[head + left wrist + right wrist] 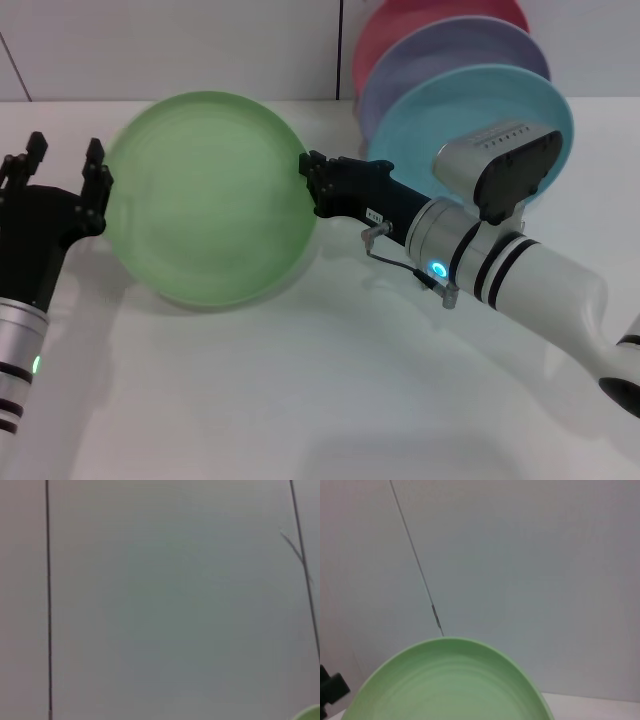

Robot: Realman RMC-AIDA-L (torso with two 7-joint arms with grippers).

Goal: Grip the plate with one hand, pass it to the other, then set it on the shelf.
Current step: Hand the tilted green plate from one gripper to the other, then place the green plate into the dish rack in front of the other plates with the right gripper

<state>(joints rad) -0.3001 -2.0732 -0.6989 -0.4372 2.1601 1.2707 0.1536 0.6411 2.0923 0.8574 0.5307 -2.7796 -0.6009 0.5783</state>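
Two grippers flank the light green plate point(210, 195), which hangs in the air above the white table point(300, 400), tilted so its hollow faces the head camera. On the plate's right edge the right gripper point(312, 185) is clamped onto the rim, its black fingers pinching it. Off the plate's left edge the left gripper point(62, 170) stands just beside the rim with its fingers spread wide and nothing between them; whether a fingertip brushes the rim I cannot tell. Behind the plate's right side, three more plates stand upright in a row: turquoise plate point(450, 110) in front, lavender plate point(440, 60) next, a red plate point(400, 25) at the back. Their rack is hidden behind them.

By my judgement the handover is all but done and only shelving remains. The plate looks stiff, smooth and matte, light enough for a one-sided rim pinch, though such a hold lets it swing or slip if moved sharply. Ceramic or melamine would chip on a drop. The rim is the only place to take hold; a deep bite steadies it best.
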